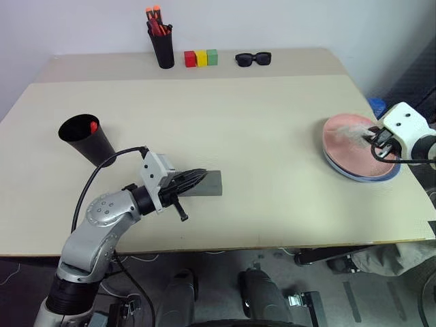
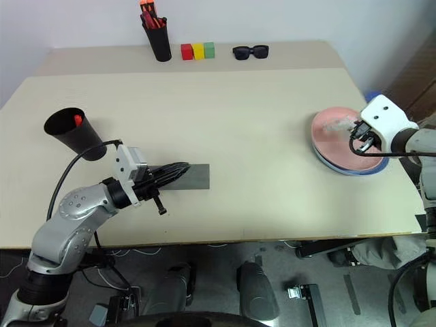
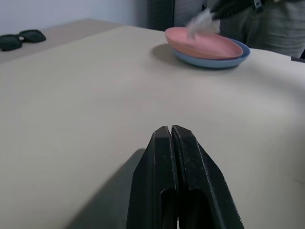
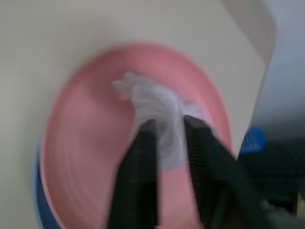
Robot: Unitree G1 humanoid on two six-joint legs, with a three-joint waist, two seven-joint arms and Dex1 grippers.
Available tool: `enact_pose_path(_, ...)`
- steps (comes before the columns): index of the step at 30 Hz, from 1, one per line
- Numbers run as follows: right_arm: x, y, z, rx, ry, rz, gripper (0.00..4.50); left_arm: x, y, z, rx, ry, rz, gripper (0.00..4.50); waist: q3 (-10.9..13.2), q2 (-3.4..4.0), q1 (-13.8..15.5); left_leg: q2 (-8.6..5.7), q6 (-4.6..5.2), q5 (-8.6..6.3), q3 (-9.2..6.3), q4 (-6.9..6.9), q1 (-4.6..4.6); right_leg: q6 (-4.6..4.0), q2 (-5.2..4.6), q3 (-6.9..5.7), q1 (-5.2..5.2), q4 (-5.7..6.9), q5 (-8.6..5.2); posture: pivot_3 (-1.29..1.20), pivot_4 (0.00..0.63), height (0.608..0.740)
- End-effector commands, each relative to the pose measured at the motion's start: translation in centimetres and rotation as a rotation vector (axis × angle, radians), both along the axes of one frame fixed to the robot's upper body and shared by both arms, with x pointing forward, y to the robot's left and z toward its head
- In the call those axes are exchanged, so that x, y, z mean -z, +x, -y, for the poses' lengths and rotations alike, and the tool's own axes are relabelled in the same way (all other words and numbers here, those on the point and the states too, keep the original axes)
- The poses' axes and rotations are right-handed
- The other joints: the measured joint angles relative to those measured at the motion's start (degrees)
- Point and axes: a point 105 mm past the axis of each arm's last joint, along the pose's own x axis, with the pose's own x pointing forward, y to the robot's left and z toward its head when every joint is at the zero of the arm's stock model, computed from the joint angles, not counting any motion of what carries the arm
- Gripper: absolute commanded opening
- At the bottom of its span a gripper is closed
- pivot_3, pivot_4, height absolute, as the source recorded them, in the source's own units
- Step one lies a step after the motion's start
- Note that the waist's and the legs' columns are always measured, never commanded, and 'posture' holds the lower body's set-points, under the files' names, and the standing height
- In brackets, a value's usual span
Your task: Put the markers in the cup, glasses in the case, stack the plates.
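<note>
Plates: pink plate sits on blue plate, stacked | right gripper opens, letting go of a white tissue over them | left gripper shut, empty, resting over the grey case | cup holds a red-capped marker.

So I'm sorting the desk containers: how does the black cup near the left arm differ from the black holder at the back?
The cup is wide, tapered and tilted, its mouth facing the camera; the pen holder is narrower, straight-sided and upright. The cup shows one red cap inside; the holder carries a bunch of orange-red-capped pens. The cup sits near the table's left edge, the holder at the back. Both are plain black.
</note>
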Motion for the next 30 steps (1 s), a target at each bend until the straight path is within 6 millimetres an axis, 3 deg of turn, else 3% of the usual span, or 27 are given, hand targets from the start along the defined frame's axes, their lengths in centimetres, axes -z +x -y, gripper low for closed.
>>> enact_pose_path(1, -1.7, 0.6, -0.9, -0.046, -0.033, 0.082, 2.88, -1.2, 0.6, -1.6, -0.087, -0.005, 0.068, 0.0, 0.0, 0.02, -0.1, 0.0, 0.0, 0.0, 0.0, 0.0, 0.0, 0.0, 0.0, 0.01, -0.01, 0.01, 0.0, 0.0, 0.15, 0.74)
enact_pose_path(2, -1.8, 0.7, -1.4, -0.065, -0.018, 0.086, 3.37, -1.3, 0.7, -2.2, -0.119, -0.007, 0.07, 0.0, 0.0, 0.02, -0.1, 0.0, 0.0, 0.0, 0.0, 0.0, 0.0, 0.0, 0.0, 0.01, -0.01, 0.02, 0.0, 0.0, 0.15, 0.74)
enact_pose_path(9, -3.2, 1.4, -6.1, -0.254, 0.301, 0.145, 3.37, -1.1, 1.4, -9.3, -0.515, -0.015, 0.096, 0.0, 0.0, 0.01, 0.1, 0.01, 0.0, 0.0, -0.02, 0.01, 0.0, 0.01, 0.0, 0.01, 0.01, 0.01, 0.01, 0.0, 0.15, 0.74)
enact_pose_path(15, -2.7, 1.1, -8.9, -0.388, 0.472, 0.067, 3.37, -0.9, 0.1, -13.1, -0.676, 0.027, 0.11, 0.0, 0.0, 0.0, 0.6, -0.02, 0.0, 0.0, -0.04, 0.01, -0.05, 0.01, -0.04, -0.02, 0.03, -0.03, 0.01, 0.0, 0.15, 0.74)
enact_pose_path(21, -1.4, 1.8, -9.8, -0.397, 0.466, 0.034, 3.37, -1.3, -0.8, -15.2, -0.725, 0.07, 0.122, 0.0, 0.0, -0.01, 0.3, -0.01, 0.0, 0.0, -0.03, 0.01, -0.03, 0.0, -0.03, -0.03, 0.02, -0.03, 0.0, 0.0, 0.15, 0.74)
enact_pose_path(30, -1.0, 2.3, -10.4, -0.411, 0.473, 0.03, 3.37, -1.1, -1.1, -14.8, -0.702, 0.069, 0.115, 0.0, 0.0, 0.0, 0.2, 0.0, 0.0, 0.0, -0.03, 0.0, -0.03, 0.0, -0.02, -0.03, 0.01, -0.03, 0.0, 0.0, 0.15, 0.74)
